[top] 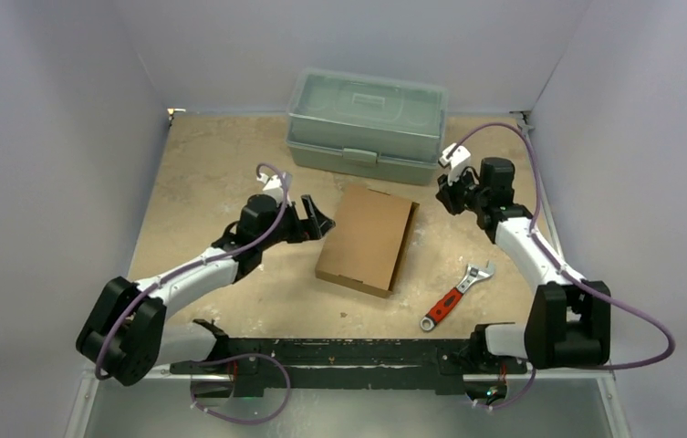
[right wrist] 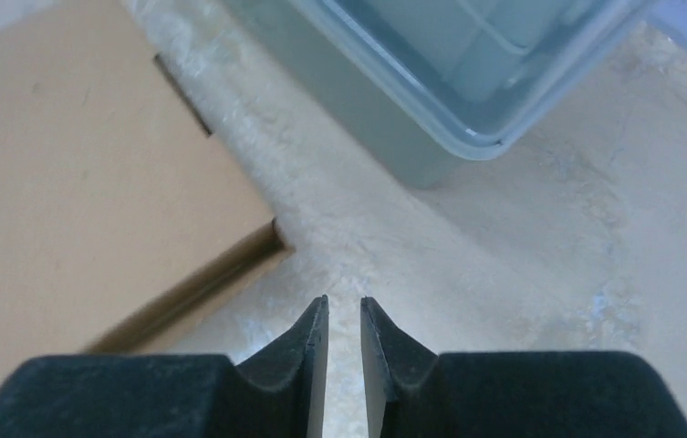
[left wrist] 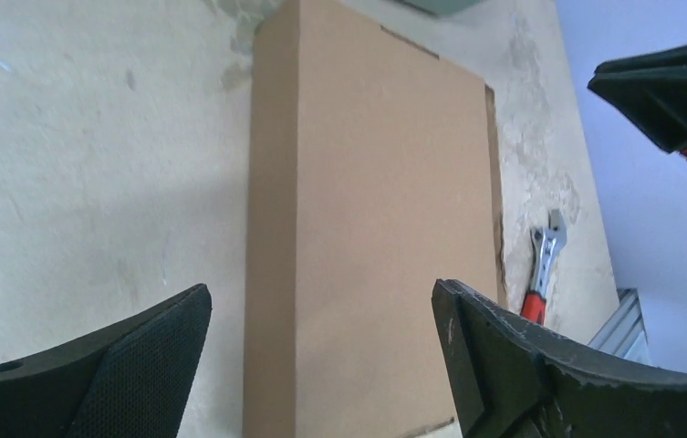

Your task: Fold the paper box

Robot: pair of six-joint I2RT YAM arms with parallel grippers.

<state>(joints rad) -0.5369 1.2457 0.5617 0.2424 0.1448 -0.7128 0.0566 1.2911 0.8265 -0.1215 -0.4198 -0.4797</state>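
Cardboard, plain brown corrugated, formed into a shallow rectangular paper box [top: 367, 239]. It lies flat on the beige mottled desk [top: 202, 182], just on the near side of the grey-green plastic toolbox [top: 367, 123], close but not touching, slightly askew to it. The top panel faces up and looks closed. The right wrist view shows the box corner nearest the toolbox with a dark seam gaping a little.

Handling guess: light, stiff across the panels, bends readily at the creases. The smooth face will likely skid on the desk if pushed from one side only, and the edges would crush under a hard pinch. Best hold is probably a free flap edge or a long side wall, with the other arm pressing down on top.

Near-left of the toolbox, the left tool [top: 319, 215] sits beside the box's long side, fingers spread wide, gripping nothing, no contact that I can see. Just off the toolbox's right front corner, the right tool [top: 449, 193] hangs with fingers almost clenched, only a thin slit, nothing between them, clear of the cardboard.

Also a red-handled adjustable wrench [top: 456, 295], well near-right of the toolbox, not involved.
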